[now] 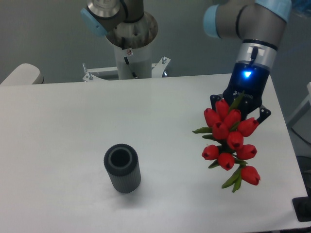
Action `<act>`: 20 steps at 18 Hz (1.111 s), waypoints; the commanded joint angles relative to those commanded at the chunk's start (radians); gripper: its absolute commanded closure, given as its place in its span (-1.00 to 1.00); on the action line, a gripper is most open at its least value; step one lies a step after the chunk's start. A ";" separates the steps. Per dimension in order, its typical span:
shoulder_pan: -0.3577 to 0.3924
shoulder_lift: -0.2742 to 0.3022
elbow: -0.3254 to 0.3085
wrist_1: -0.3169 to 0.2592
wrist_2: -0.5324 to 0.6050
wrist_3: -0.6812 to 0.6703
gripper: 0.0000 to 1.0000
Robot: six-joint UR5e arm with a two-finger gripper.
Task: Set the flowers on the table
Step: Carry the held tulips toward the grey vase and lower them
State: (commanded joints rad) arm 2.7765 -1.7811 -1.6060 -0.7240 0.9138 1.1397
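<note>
While a pale rounded object (20,74) peeks in at the far left edge, the white table (73,121) spreads across most of the view. Left of centre and toward the near side, a dark ribbed vase (122,168) stands upright on it, its mouth open to the camera. Behind the table rises my base column (131,46). Well right of the vase, the flowers (229,141) hang in the air over the table's right part, red heads bunched and spilling down toward the near edge, green leaves sticking out at the left and bottom. My gripper (239,103) sits just above them, clamped on the bunch; the blooms hide my fingertips.
</note>
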 joint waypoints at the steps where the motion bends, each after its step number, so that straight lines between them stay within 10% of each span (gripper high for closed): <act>1: -0.015 0.008 -0.008 -0.002 0.037 0.003 0.35; 20: -0.109 -0.049 -0.187 0.002 0.552 0.115 0.35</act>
State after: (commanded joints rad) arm 2.6676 -1.8300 -1.7932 -0.7225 1.4662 1.2548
